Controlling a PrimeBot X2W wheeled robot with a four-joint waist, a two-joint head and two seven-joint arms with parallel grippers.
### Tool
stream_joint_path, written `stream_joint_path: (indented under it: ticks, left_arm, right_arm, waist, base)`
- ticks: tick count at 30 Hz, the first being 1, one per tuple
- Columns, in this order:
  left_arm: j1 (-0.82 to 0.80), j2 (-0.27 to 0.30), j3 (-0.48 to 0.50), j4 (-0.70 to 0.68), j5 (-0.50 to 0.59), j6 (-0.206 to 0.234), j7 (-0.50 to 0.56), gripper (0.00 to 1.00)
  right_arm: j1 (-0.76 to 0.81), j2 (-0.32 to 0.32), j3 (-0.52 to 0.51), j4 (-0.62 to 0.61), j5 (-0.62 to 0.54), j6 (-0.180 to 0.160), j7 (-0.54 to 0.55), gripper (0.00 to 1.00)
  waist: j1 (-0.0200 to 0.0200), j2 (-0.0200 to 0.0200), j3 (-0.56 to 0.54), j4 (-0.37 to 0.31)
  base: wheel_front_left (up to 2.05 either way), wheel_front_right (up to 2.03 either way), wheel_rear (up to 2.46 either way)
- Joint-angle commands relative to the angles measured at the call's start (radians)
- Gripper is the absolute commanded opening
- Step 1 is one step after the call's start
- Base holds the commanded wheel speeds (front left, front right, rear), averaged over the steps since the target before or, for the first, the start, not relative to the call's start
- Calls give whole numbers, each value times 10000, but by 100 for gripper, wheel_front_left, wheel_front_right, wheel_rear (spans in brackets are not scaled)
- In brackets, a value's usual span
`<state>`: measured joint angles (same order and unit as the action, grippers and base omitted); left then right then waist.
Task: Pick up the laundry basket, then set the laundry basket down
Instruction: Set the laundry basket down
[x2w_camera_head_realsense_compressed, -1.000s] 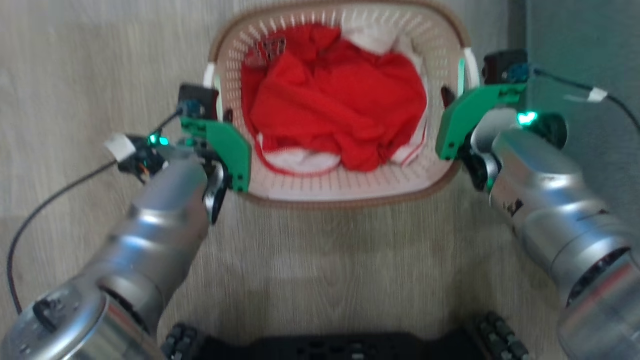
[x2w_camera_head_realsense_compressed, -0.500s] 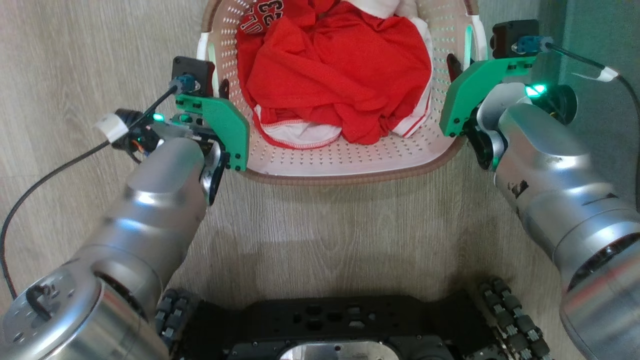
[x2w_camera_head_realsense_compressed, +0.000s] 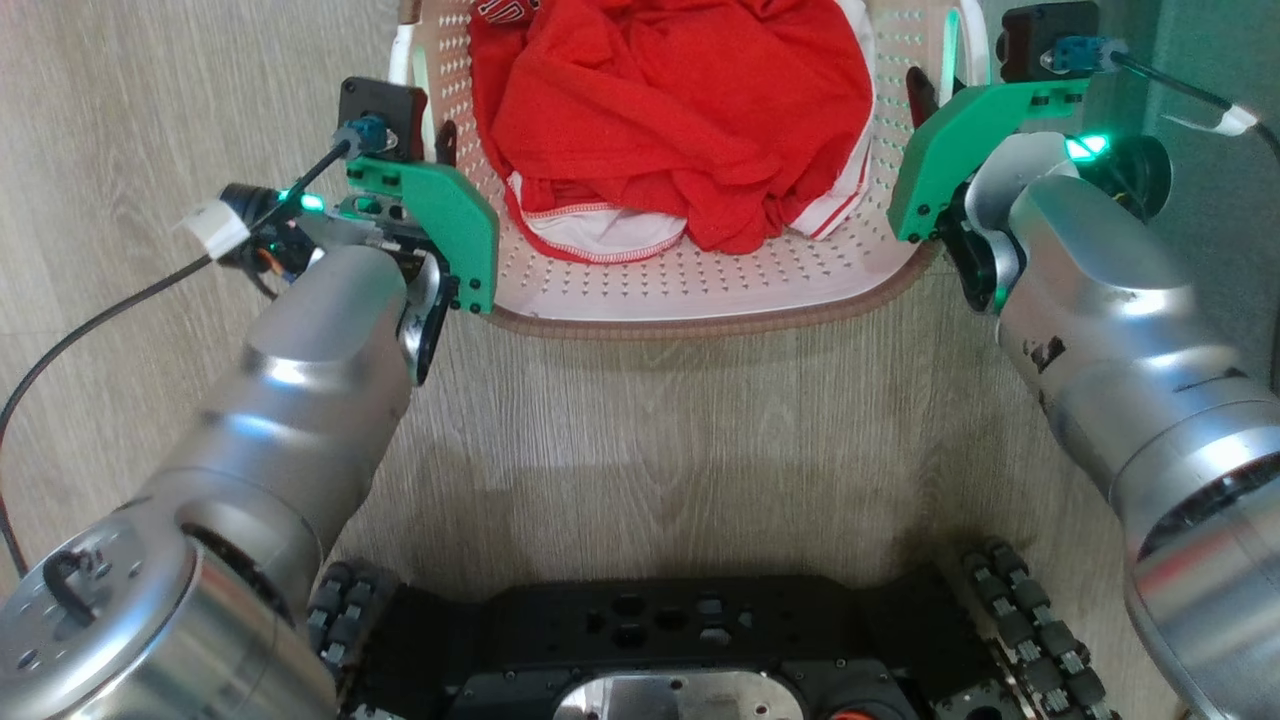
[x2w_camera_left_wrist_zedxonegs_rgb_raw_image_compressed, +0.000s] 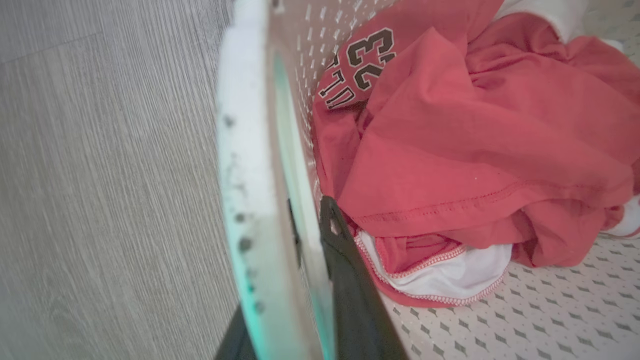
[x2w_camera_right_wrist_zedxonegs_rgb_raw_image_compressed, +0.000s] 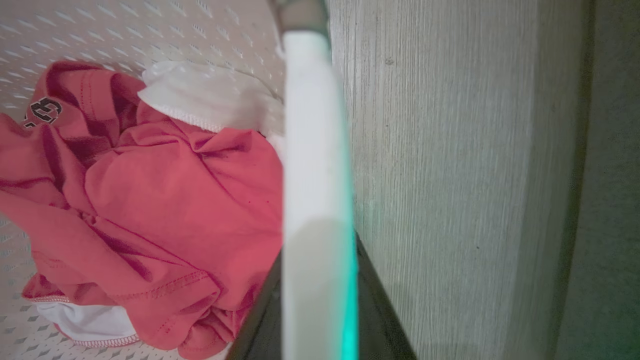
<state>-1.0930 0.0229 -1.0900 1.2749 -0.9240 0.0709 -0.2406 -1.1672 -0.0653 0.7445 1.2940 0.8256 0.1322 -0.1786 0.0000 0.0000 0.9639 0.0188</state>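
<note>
Head view, looking down: one cream basket (x2w_camera_head_realsense_compressed: 700, 290) lies between the robot's two arms, ahead of its base (x2w_camera_head_realsense_compressed: 650, 640), over a wood floor (x2w_camera_head_realsense_compressed: 650, 440). It has two white handles, one per side, each clamped by one hand. The left hand (x2w_camera_head_realsense_compressed: 432, 140) pinches the left handle (x2w_camera_left_wrist_zedxonegs_rgb_raw_image_compressed: 245, 175), a finger either side. The right hand (x2w_camera_head_realsense_compressed: 935, 88) grips the right handle (x2w_camera_right_wrist_zedxonegs_rgb_raw_image_compressed: 310, 150) likewise. Holding both sides likely keeps the load level. Inside are one red jersey (x2w_camera_head_realsense_compressed: 680, 110) and some white cloth (x2w_camera_head_realsense_compressed: 610, 235). Whether the basket rests on the floor or hangs clear, I cannot tell.
</note>
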Motion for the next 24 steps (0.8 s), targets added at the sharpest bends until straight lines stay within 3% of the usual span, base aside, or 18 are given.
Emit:
stream_joint_path:
  ticks: [1,5,10,15,16,18,20,21,22,24]
  left_arm:
    - [-25,275,-87,81,232,59,-142,0]
    - [-57,275,-66,93,219,88,-166,0]
    - [-86,274,-23,104,177,94,-188,0]
    - [-86,274,-5,110,123,115,-196,0]
    - [-84,274,6,110,104,135,-197,19]
    - [-76,274,16,108,72,162,-199,38]
    - [-80,274,41,105,36,218,-201,50]
    - [-79,274,49,106,23,235,-203,83]
    - [-74,274,67,106,1,254,-204,93]
    - [-51,274,108,109,-45,282,-205,98]
  right_arm:
    - [309,97,79,-33,-217,-15,-159,0]
    - [328,120,-268,-33,-573,-15,-193,18]
    - [327,141,-752,-33,-1047,-15,-171,20]
    - [322,147,-968,-33,-1252,-15,-187,47]
    - [322,148,-976,-33,-1264,-15,-190,60]
    - [322,148,-980,-33,-1267,-15,-195,100]
    - [323,149,-969,-33,-1252,-15,-198,100]
    - [322,149,-959,-33,-1235,-15,-205,100]
    - [320,149,-950,-33,-1216,-15,-231,100]
    - [327,149,-929,-33,-1187,-15,-272,100]
  waist:
    - [0,0,11,2]
    - [0,0,47,-2]
    - [0,0,84,-9]
    - [0,0,90,33]
    - [0,0,85,39]
    - [0,0,69,46]
    - [0,0,39,48]
    - [0,0,18,47]
    - [0,0,-8,45]
    - [0,0,-84,34]
  base:
    - [0,0,0]
    - [0,0,0]
    - [0,0,0]
    - [0,0,0]
    - [0,0,0]
    - [0,0,0]
    - [0,0,0]
    - [0,0,0]
    - [0,0,0]
    - [0,0,0]
